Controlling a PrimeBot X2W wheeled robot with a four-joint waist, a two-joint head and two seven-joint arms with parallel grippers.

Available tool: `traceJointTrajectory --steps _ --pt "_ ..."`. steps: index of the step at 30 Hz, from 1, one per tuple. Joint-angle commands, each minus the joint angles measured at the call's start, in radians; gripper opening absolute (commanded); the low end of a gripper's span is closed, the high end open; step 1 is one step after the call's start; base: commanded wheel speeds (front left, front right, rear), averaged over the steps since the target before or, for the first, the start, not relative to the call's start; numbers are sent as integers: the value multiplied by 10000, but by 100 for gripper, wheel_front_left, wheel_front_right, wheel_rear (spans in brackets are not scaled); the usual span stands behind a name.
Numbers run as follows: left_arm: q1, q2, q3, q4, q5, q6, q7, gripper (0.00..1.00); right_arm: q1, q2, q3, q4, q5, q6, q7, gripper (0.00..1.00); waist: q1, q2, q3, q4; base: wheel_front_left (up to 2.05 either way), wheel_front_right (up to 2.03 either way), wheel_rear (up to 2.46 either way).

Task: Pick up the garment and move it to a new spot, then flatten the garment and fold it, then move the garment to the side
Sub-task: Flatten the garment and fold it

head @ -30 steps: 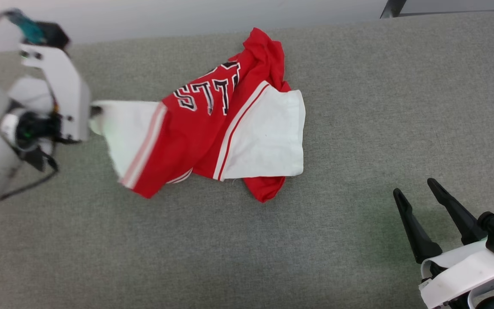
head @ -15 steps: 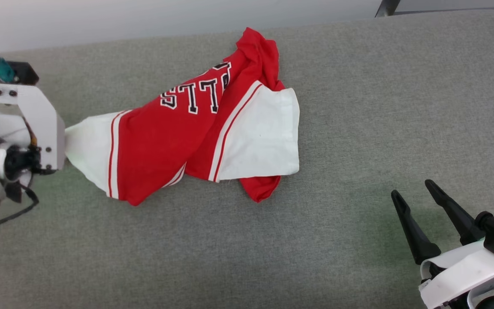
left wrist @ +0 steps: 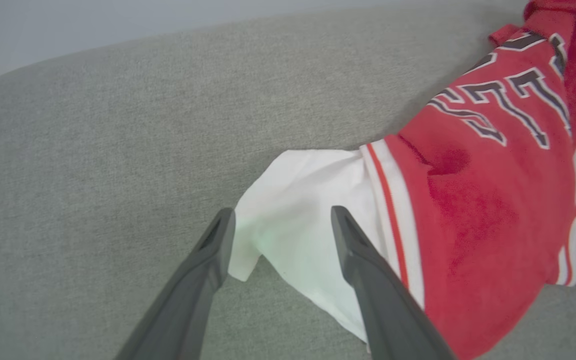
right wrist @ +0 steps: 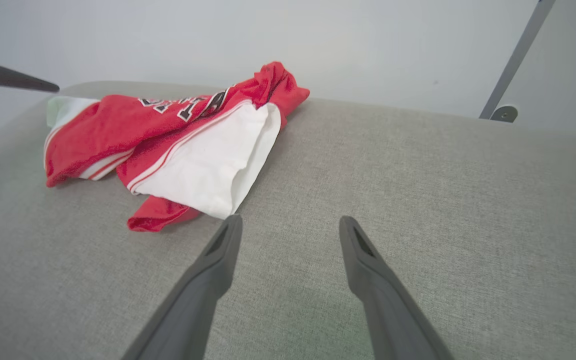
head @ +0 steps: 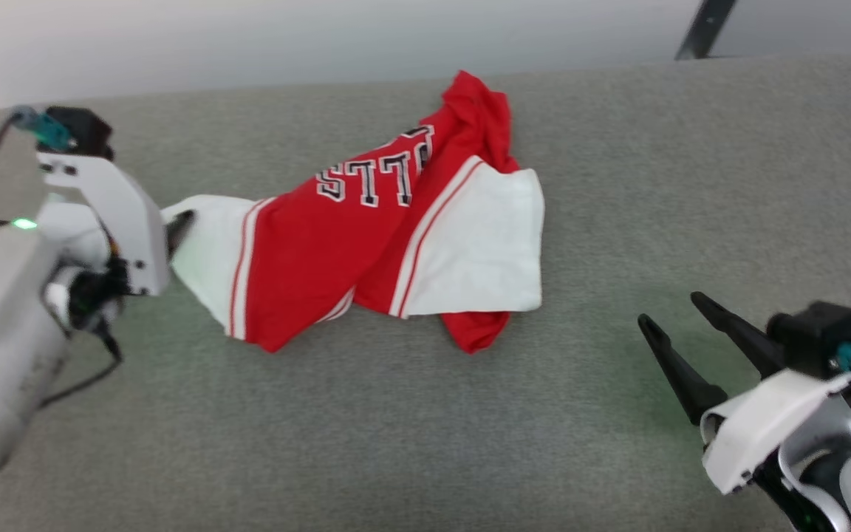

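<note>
The garment is bright red with white sleeves. Thin red stripes run through the white bands at the sleeve seams, and its letters are black with white outlines. The table is a flecked grey woven cloth. The left gripper and the right gripper have dark grey fingers on white mounts. The wall is pale grey.

Head camera high, looking forward and down over the grey padded surface, left wrist camera low at the left, close up on the garment, facing right, right wrist camera low at the near right, farther back, facing far-left, all three share the garment
</note>
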Motion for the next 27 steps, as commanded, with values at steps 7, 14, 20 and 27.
traceJointTrajectory --steps 7,14,20,27 --pt "1423 -405 416 -1565 45 619 -2538 100 -1357 -445 914 1413 901 -11 1460 100 0 0 -445 1333 0 0 0" --pt "3160 -534 545 -3689 489 1834 -5107 100 -2837 -760 1452 2662 1590 -11 2824 100 0 0 -391 2262 0 0 0" --pt "4585 -584 967 -5232 1058 2903 -6063 100 -3859 -889 1846 3795 1966 -13 3607 100 0 0 -239 2903 0 0 0" --pt "6510 -1215 2892 -6838 2835 3690 -6111 100 -4526 -1068 2132 4978 1988 -11 4144 100 0 0 -49 3426 0 0 0"
